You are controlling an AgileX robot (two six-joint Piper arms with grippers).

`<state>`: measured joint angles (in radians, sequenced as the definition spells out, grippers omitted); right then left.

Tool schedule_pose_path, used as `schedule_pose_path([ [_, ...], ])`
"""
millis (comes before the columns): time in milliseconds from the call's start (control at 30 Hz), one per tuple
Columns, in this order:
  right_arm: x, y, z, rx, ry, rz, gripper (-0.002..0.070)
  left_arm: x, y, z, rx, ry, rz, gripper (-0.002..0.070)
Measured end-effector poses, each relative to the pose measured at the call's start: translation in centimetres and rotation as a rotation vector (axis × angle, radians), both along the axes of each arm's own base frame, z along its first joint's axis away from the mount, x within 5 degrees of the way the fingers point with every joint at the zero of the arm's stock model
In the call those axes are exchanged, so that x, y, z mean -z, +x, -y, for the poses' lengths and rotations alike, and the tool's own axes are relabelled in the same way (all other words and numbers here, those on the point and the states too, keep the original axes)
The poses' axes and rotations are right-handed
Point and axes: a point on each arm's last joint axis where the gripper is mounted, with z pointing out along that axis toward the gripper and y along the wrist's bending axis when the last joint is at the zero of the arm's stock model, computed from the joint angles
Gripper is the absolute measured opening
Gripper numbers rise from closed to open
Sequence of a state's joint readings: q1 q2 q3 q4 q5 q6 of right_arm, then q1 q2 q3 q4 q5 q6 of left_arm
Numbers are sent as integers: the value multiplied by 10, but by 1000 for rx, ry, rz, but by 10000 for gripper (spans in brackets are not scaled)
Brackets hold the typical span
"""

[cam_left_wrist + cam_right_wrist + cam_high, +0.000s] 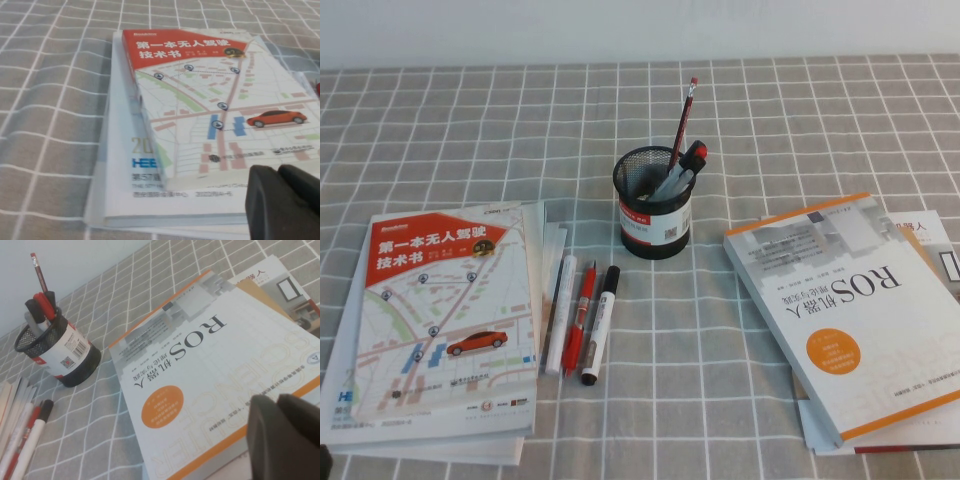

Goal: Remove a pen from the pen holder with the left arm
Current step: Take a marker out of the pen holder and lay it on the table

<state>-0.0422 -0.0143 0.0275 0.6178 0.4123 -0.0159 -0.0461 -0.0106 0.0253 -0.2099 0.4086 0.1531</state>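
A black mesh pen holder (653, 215) (60, 352) stands mid-table. In it are a red pencil (683, 125) (37, 272) and a red-capped marker (692, 155). Only the tip of my left gripper shows in the high view, at the lower left edge. In the left wrist view my left gripper (277, 174) is shut and empty, hovering over the near edge of the map-cover book (200, 100), far from the holder. In the right wrist view my right gripper (276, 402) is shut with nothing in it, above the near edge of the ROS book (200, 370).
Three pens lie side by side between the map-cover book (440, 320) and the holder: a white one (561, 312), a red one (579, 318) and a black marker (601, 322). The ROS book (850, 310) lies on other papers at the right. A grey checked cloth (720, 400) covers the table.
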Motion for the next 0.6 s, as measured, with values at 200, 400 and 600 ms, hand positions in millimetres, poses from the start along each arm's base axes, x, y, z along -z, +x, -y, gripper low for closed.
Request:
schedule_pose_path([
  [200,0,0,0,0,0,0,-13,0,1,-5,-41,58,11,0],
  [400,0,0,0,0,0,0,-12,-1,1,-7,-57,70,15,0],
  [600,0,0,0,0,0,0,-13,-1,1,-7,-56,72,16,0],
])
